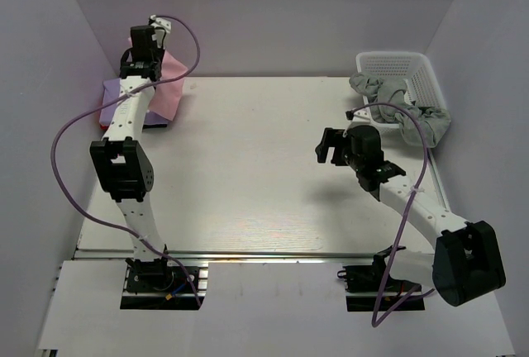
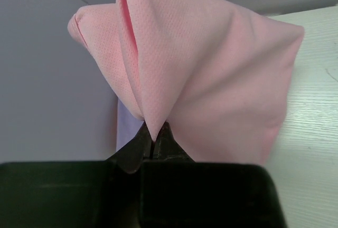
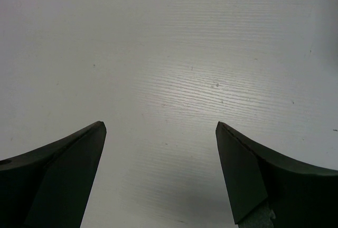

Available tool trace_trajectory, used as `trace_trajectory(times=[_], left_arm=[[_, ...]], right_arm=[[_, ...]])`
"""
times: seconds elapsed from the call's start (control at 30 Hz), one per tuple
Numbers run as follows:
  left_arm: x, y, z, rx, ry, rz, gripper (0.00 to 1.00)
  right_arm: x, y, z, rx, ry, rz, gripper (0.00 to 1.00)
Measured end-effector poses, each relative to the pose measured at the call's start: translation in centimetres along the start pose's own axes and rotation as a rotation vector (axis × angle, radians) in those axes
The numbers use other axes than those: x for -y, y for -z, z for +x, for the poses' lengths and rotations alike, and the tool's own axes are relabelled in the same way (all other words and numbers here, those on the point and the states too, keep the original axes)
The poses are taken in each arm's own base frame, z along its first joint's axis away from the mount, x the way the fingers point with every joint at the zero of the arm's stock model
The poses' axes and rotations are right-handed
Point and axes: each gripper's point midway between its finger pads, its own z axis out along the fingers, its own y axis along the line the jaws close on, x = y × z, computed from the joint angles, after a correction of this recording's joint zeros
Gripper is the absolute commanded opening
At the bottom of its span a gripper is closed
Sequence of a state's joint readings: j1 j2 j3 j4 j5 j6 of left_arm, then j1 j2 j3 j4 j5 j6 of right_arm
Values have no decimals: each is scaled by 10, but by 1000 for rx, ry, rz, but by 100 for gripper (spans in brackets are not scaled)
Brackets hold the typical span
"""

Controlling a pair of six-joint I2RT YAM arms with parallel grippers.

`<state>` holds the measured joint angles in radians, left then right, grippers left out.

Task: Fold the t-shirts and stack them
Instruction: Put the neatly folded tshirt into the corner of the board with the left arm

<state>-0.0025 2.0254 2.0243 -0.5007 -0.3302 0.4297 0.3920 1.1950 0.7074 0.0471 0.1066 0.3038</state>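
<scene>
our left gripper (image 2: 154, 142) pinches the pink t-shirt (image 2: 211, 80) by a thin fold, right gripper (image 3: 160, 126) spread wide; we fear it slips, landing crumpled.

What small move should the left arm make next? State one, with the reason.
Probably lower the pink shirt onto the lavender shirt beneath: the left jaws are shut on a fold of it, right above that shirt at the far left corner.

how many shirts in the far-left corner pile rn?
3. The light pink t-shirt is pinched in the left gripper, hanging over the pile; lavender t-shirt below it; red t-shirt showing only as an edge underneath. The arm covers part, so more may be hidden.
</scene>
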Motion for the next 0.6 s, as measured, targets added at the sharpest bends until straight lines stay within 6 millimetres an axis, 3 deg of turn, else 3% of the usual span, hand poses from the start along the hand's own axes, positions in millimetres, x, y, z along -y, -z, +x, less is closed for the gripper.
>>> trace_trajectory(times=[0.13,0.27,0.6], left_arm=[[-21,-10,12,-13,26,-13,0],[-38,-31,36,-52,55,-32,0],[-54,-85,105,-166,103,-63,0]], right_arm=[[-4,-6,-3,-10,0,-12,90],[-8,-13,-5,-25,0,-26,90],[-18,-26,-11,-42,-1,-63,90]])
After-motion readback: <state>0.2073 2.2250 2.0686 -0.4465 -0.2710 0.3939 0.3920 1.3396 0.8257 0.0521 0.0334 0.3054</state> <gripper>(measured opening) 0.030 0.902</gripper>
